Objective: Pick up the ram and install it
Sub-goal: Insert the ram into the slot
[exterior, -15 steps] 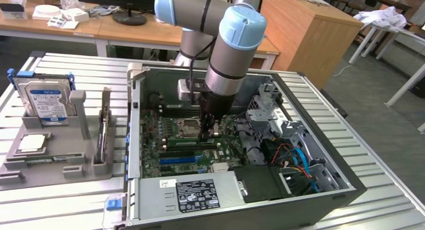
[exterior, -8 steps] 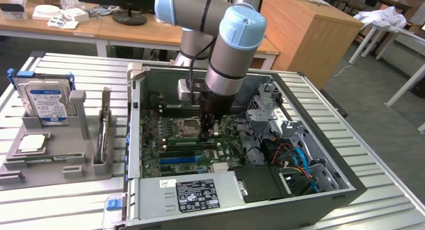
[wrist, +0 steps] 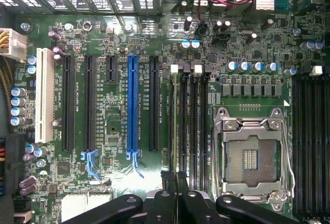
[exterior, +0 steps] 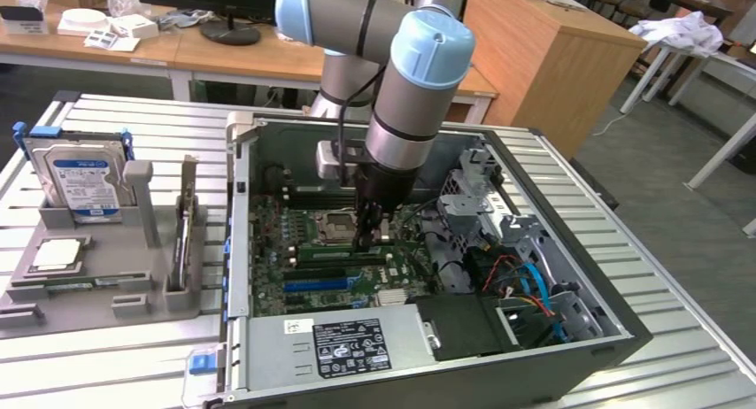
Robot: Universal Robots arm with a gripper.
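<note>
Gripper (wrist: 174,178), inside open computer case (exterior: 614,329): fingers closed on ram (wrist: 174,146), held edge-on, apparently to line up lengthwise with memory slots (wrist: 193,131) beside processor socket (wrist: 252,157).

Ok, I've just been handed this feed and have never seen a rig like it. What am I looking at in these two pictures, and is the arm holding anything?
The grey-and-blue machine is a robot arm reaching down into an open computer case, which sits on a slatted metal table. The exterior view comes from a camera standing off the arm. The wrist view comes from a camera on the arm's wrist, looking down at the green motherboard. The black shapes in that view are the gripper. It is shut, just over the black memory slots beside the empty processor socket. I cannot tell whether the ram is pinched in it. On the exterior view's left, a grey holder carries a hard drive and a square silver chip.
</note>
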